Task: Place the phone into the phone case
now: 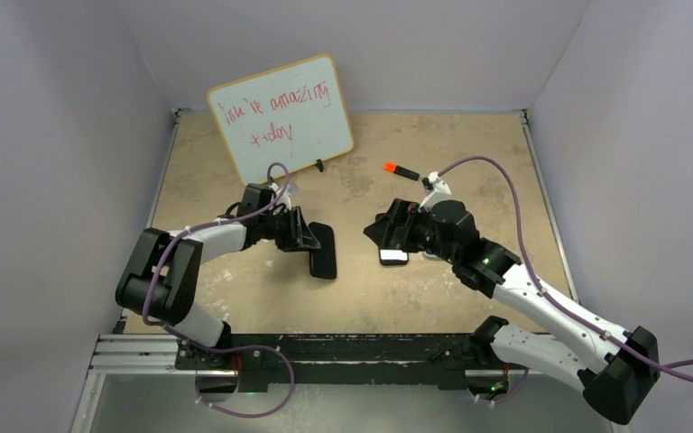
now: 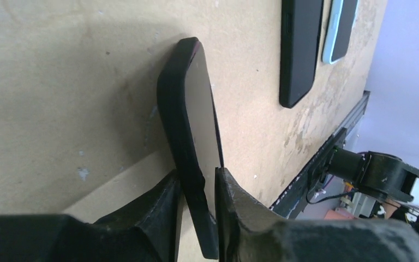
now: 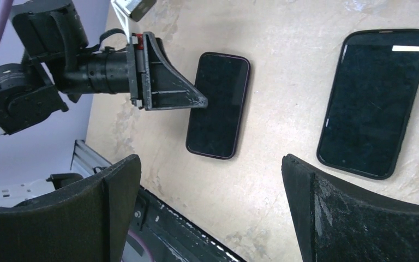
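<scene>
Left: my left tool [image 1: 305, 233] has its fingers drawn narrow onto one long side of the thin black rectangular phone case [image 1: 327, 257], one finger on each face. It reads as gripped.

Case: rounded corners, thick dark rim, smooth glossy face turned up. In the left wrist view the held side looks tilted up off the tan wooden table [image 1: 370, 307], with the far side down on it. I cannot tell whether it is hollow.

Centre: the glossy black rectangular phone [image 3: 373, 103] lies flat on the table, apart from the case, screen up, with a white glare bar near one end.

Right: my right tool [image 3: 207, 164] has its jaws spread wide with nothing between them. The phone is just beside its right finger. A light-blue-edged flat slab [image 2: 341, 27] lies just beyond the phone.
</scene>
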### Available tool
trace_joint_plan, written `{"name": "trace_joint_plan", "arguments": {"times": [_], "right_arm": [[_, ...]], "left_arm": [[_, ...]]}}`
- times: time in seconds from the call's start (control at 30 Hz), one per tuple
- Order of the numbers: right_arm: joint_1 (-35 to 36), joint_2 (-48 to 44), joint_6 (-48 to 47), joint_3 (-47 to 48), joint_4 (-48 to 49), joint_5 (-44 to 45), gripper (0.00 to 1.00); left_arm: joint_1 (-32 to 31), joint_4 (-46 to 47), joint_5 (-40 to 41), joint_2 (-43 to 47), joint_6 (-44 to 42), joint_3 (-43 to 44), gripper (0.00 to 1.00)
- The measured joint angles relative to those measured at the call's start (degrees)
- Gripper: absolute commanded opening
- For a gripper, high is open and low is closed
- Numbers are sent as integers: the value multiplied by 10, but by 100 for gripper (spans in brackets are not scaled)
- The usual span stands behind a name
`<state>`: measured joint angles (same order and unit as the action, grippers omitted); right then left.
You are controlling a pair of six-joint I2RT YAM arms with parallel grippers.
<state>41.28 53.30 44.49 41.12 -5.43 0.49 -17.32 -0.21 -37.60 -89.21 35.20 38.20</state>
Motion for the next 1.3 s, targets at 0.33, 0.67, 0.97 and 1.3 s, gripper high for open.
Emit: {"name": "trace_joint_plan", "arguments": {"times": [0.33, 0.67, 0.97, 1.3], "right_arm": [[0, 1, 19, 16, -58, 57, 99], [0, 9, 36, 33, -98, 97, 99], [0, -11, 12, 84, -130, 135, 99], [0, -43, -11, 121, -145, 175, 99]], "left_arm": [[12, -102, 68, 26, -49, 28, 80], [12, -193, 132, 166, -73, 83, 88], [12, -231, 155, 285, -84, 151, 91], [12, -242, 156, 360, -87, 167, 93]]}}
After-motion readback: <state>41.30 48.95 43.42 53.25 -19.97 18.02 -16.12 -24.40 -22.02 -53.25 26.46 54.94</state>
